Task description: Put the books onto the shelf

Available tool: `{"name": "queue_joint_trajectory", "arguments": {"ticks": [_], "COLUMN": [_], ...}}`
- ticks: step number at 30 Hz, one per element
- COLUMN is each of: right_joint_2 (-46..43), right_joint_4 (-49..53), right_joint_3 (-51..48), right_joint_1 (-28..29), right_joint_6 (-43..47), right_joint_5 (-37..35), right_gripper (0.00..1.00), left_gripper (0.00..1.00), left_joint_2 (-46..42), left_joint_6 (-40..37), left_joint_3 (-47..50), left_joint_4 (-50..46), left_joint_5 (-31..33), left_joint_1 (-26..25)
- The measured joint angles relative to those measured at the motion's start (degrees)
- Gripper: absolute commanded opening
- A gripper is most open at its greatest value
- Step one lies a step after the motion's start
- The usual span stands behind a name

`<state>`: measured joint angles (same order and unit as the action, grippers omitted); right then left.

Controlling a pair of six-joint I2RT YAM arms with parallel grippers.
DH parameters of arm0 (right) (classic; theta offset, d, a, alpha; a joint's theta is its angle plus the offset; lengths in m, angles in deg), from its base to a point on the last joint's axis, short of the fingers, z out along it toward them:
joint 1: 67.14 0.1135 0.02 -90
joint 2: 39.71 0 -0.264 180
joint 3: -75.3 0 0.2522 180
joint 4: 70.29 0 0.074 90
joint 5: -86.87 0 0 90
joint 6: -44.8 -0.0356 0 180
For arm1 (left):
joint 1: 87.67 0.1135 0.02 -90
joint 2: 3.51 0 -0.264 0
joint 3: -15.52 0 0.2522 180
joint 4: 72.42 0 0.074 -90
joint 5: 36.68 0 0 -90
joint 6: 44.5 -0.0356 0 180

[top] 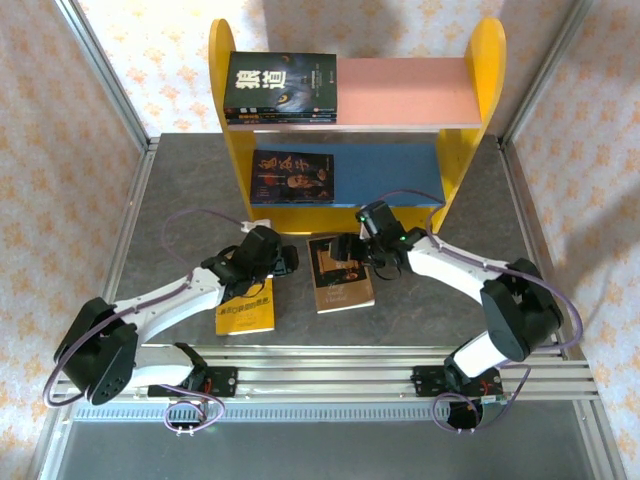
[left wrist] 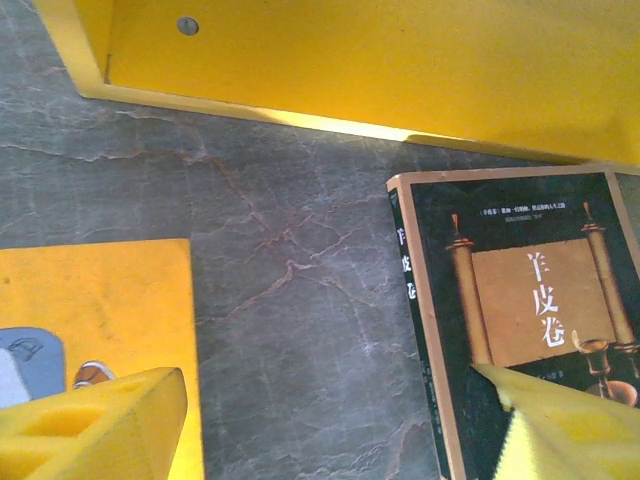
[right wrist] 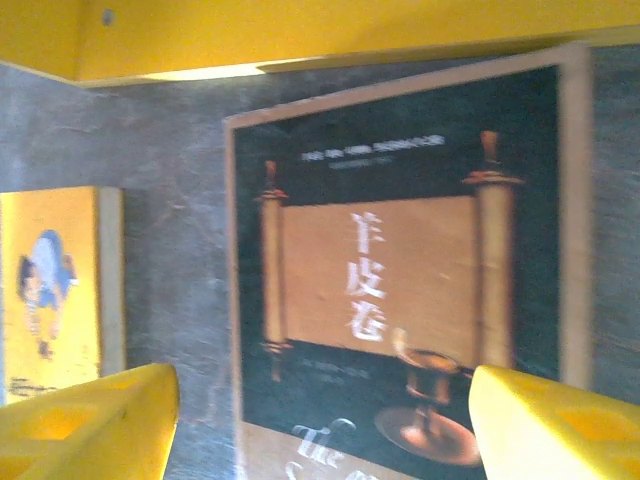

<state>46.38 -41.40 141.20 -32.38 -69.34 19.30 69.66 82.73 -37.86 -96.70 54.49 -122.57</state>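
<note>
Here, beyond the near edge of the table [top: 180, 200], two arms reach over the last two books lying flat on the grey surface.

The left gripper [top: 283, 264] hangs released and empty. Its fingers [left wrist: 90, 425] are spread, one above the yellow book [top: 245, 315] and the other above a corner of the brown book [top: 345, 290]. The right gripper [top: 345, 255], likewise released and grasping nothing, straddles the brown book's cover from the other side. How high either one hangs above the covers cannot be told.

Just beyond them stands the shelf [top: 485, 60]. A stack of dark books [top: 280, 88] lies at the left of its pink upper board [top: 400, 90], and one dark book [top: 293, 177] lies at the left of its blue lower board [top: 385, 170].

The chief risk appears to be crowding. Both grippers hang close together by the same brown book, and a reach from each at once could knock wrist against wrist.

A thin paperback lying flat offers little edge, so descending fingers may scrape the table or shove the book rather than lift it. A shove away from the arms would likely drive it against the shelf's yellow foot, just beyond it.

The small shelf also looks light. A bump while loading could shift it or topple the stack above.
</note>
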Motion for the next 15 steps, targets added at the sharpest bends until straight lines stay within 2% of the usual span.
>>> {"name": "queue_joint_trajectory", "arguments": {"ticks": [6, 15], "right_joint_2": [-2.34, 0.57], "right_joint_4": [3.72, 3.67], "right_joint_3": [-1.95, -5.64], "right_joint_1": [-0.07, -0.04], "right_joint_6": [2.71, 3.89], "right_joint_5": [-5.90, -6.43], "right_gripper": [0.76, 0.76], "left_gripper": [0.75, 0.76], "left_joint_2": [3.85, 4.33], "left_joint_6": [0.70, 1.22], "left_joint_3": [-0.68, -1.25], "left_joint_4": [0.94, 0.98], "left_joint_5": [-1.36, -2.29], "left_joint_1": [-0.87, -0.85]}}
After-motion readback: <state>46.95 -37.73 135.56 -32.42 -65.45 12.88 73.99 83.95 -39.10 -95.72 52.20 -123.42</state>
